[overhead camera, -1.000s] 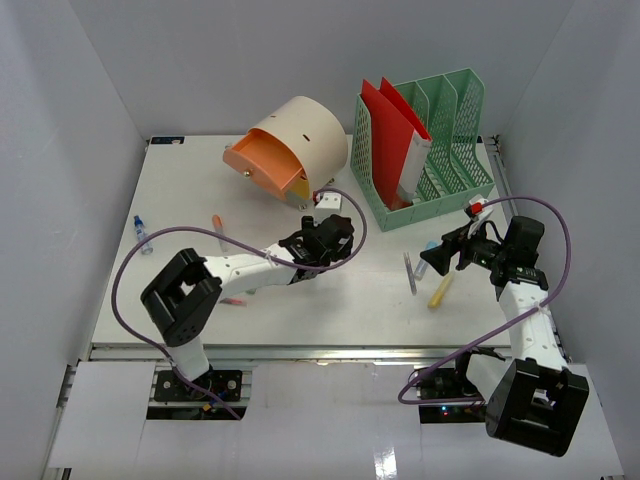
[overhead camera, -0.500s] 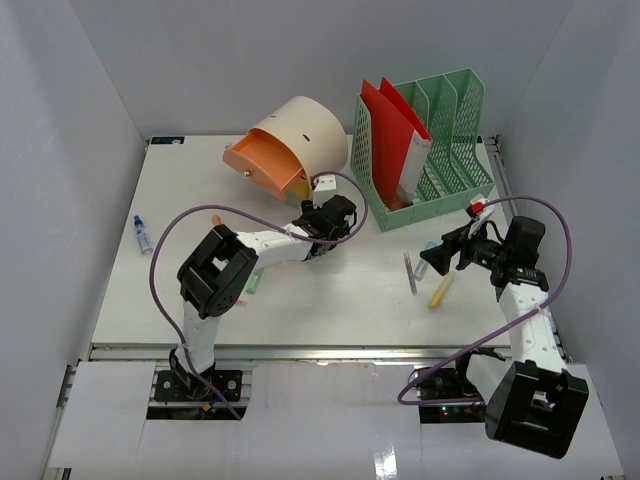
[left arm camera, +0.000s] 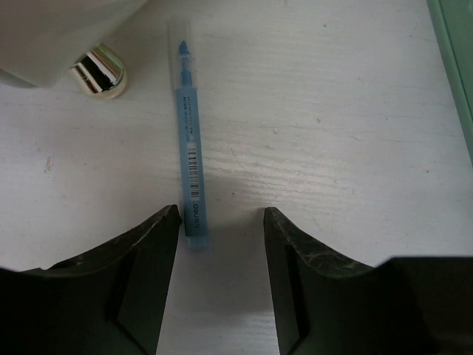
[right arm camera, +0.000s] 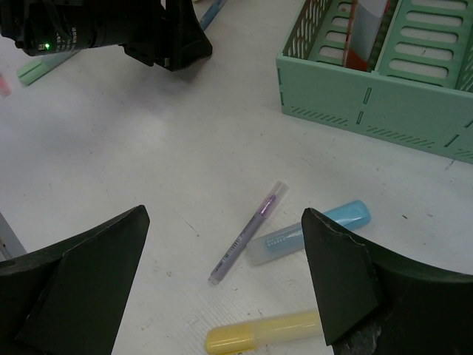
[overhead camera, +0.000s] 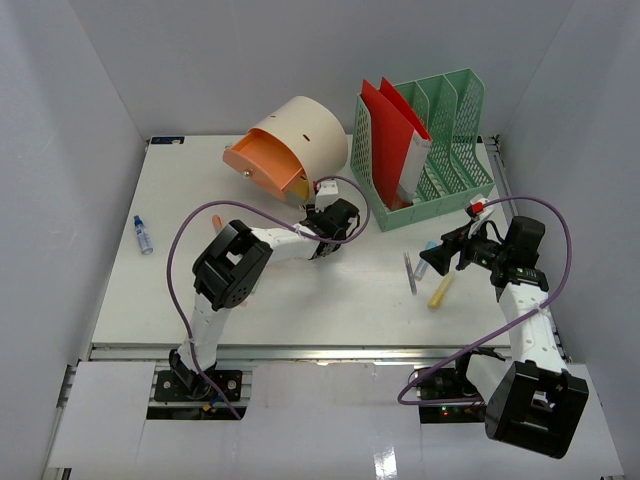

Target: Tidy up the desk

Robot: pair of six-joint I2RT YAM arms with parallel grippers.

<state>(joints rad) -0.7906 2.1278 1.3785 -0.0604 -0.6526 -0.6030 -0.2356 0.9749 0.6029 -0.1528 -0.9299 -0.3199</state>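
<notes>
The desk [overhead camera: 170,290] is a white tabletop with a rail along its front edge. My left gripper [overhead camera: 330,205] is open, low over the desk beside a cream cylindrical organiser [overhead camera: 300,140]. In the left wrist view the left gripper [left arm camera: 222,214] has a blue pen [left arm camera: 188,148] lying on the desk, its near end just inside the left finger. My right gripper [overhead camera: 428,262] is open and empty. In the right wrist view the right gripper [right arm camera: 225,216] hangs above a purple pen [right arm camera: 247,233], a blue highlighter [right arm camera: 307,233] and a yellow highlighter [right arm camera: 266,333].
A green file rack [overhead camera: 420,150] with red folders stands at the back right. A small blue bottle [overhead camera: 143,235] and an orange marker [overhead camera: 216,222] lie on the left. A red-and-white part of my right gripper is by the rack. The organiser's chrome foot [left arm camera: 98,70] is near the pen.
My left arm has folded in and its gripper has moved back toward the cream organiser. The right arm has not moved.
</notes>
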